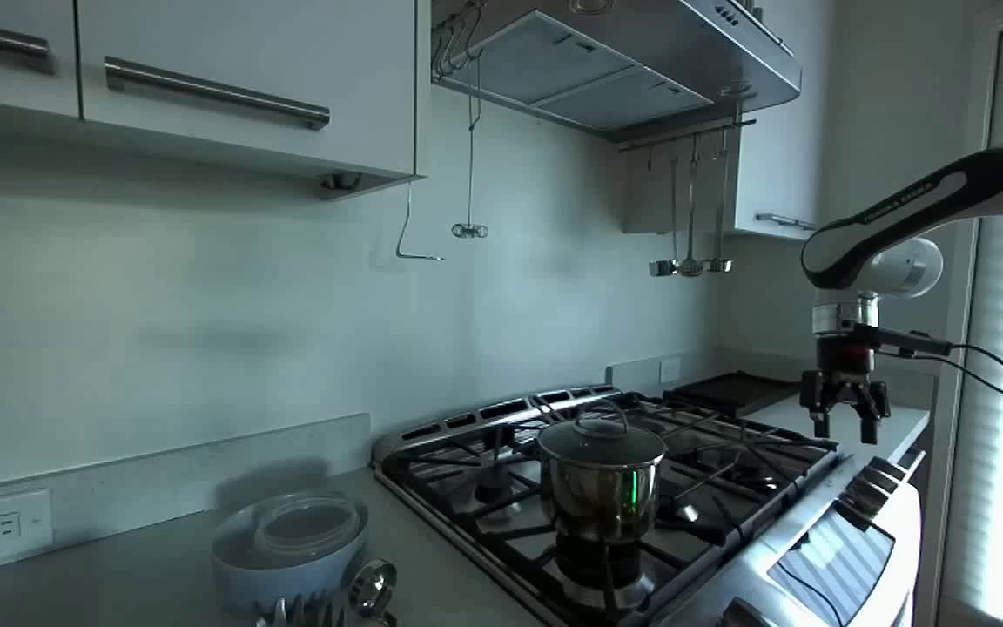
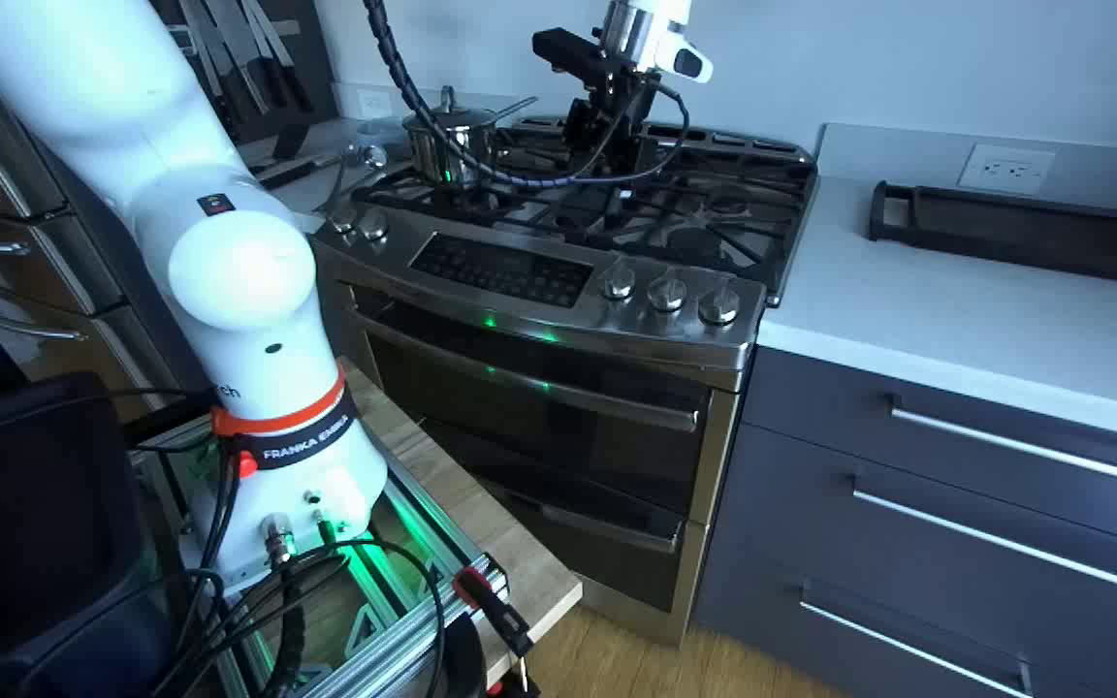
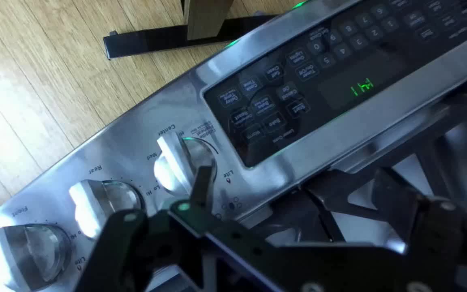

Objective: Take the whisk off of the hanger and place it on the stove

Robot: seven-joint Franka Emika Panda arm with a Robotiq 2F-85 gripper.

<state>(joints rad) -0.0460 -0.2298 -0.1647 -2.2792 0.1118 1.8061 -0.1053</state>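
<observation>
The whisk point(image 1: 470, 165) is a very thin, long metal utensil with a small coiled end. It hangs upright from a hook at the left of the range hood, above the stove's back left in an exterior view. It is out of the wrist view. The stove point(image 1: 723, 579) is a wide steel gas range with black grates; it shows in both exterior views point(image 2: 520, 305), and its front panel and knobs fill the wrist view point(image 3: 274, 178). My gripper point(image 1: 845, 431) points down, open and empty, above the stove, far from and lower than the whisk. It also shows in the wrist view point(image 3: 296, 182).
A lidded steel pot point(image 1: 603, 496) stands on the stove's grates. The range hood point(image 1: 728, 52) and upper cabinet point(image 1: 249, 52) overhang. A bent wire point(image 1: 419, 257) hangs beside the whisk; several utensils point(image 1: 690, 218) hang from a rail. Bowls point(image 1: 240, 557) and a black griddle point(image 2: 1024, 233) are on the counters.
</observation>
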